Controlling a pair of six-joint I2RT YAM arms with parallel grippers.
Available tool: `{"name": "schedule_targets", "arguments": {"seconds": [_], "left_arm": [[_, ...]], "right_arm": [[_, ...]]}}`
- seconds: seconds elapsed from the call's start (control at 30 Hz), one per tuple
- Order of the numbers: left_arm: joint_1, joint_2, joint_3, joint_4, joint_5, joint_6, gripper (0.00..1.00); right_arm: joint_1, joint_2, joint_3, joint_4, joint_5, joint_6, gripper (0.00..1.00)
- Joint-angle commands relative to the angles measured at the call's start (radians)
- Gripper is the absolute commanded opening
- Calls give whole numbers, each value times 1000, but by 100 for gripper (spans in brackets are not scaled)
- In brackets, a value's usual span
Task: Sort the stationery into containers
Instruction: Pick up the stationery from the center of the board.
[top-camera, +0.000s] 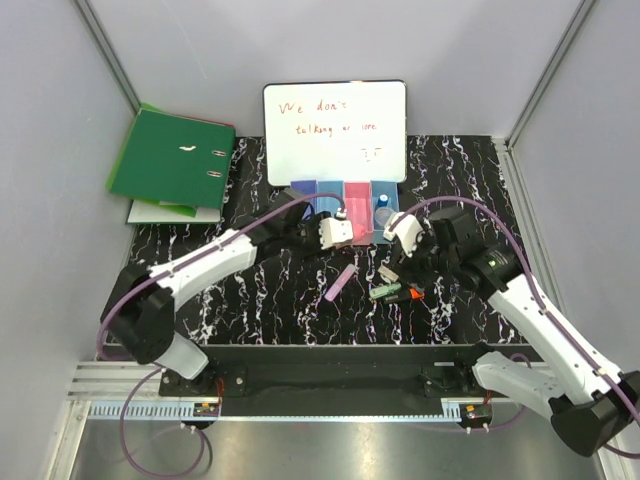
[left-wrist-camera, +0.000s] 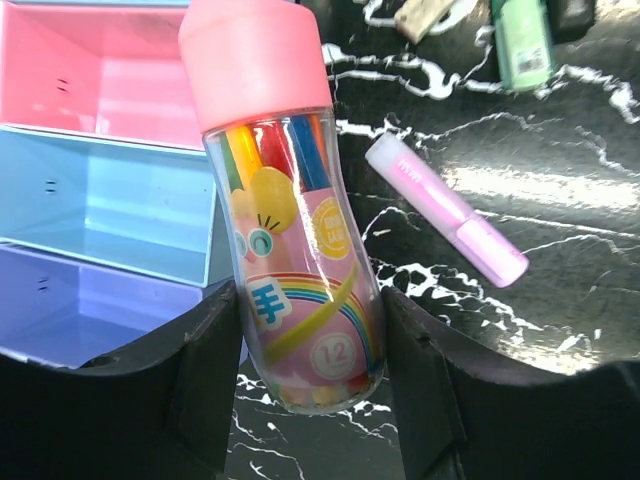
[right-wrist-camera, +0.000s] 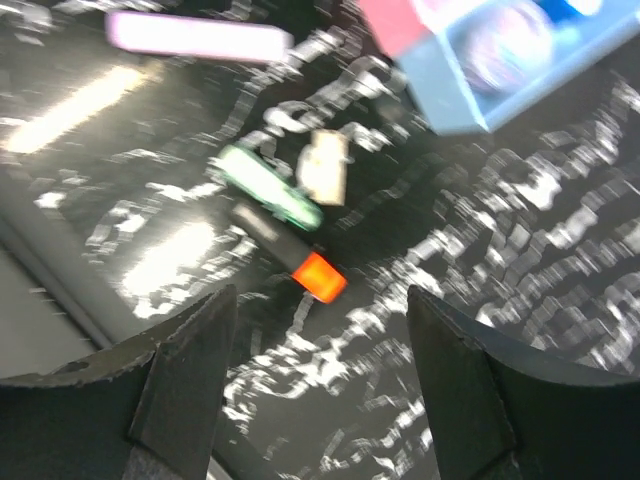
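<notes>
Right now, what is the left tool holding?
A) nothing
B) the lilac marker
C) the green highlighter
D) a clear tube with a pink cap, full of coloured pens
D: the left wrist view shows the clear pink-capped tube clamped between the fingers of the left tool, while the lilac marker lies loose beside it.

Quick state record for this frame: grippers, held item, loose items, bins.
left gripper: shut on pink-capped pen tube, near the bins
right gripper: open, empty, above the loose items
loose on table: lilac marker, green highlighter, orange-tipped highlighter, beige piece
bins: four joined in a row
right-end bin: round clear piece, blue-capped bottle inside
other three bins: look empty where visible
</notes>
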Motion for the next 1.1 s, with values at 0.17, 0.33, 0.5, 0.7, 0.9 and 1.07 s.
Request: {"name": "schedule_targets", "arguments": {"seconds": [0.17,0.33,0.5,0.7,0.9,1.07], "left_arm": [[-13,-246,-135,203,126,-64,0],[-15,-316,-198,246,221,-87,0],[-15,-329,-226,275,313,-86,0],[-23,-335,-221,352,339,-118,0],[-24,-327,-174,399,372,-147,0],[-24,-333,-166,415,386,-153,0]], "right_arm": [[-3,169,209,15,-356,-8,82],[-3,219,293,85,-428,-46,82],[-3,247,341,122,-518,-52,81],[-3,256,320,131,-613,-71,77],[0,270,286,145,-644,-69,77],[0,274,286,145,-615,-87,76]]}}
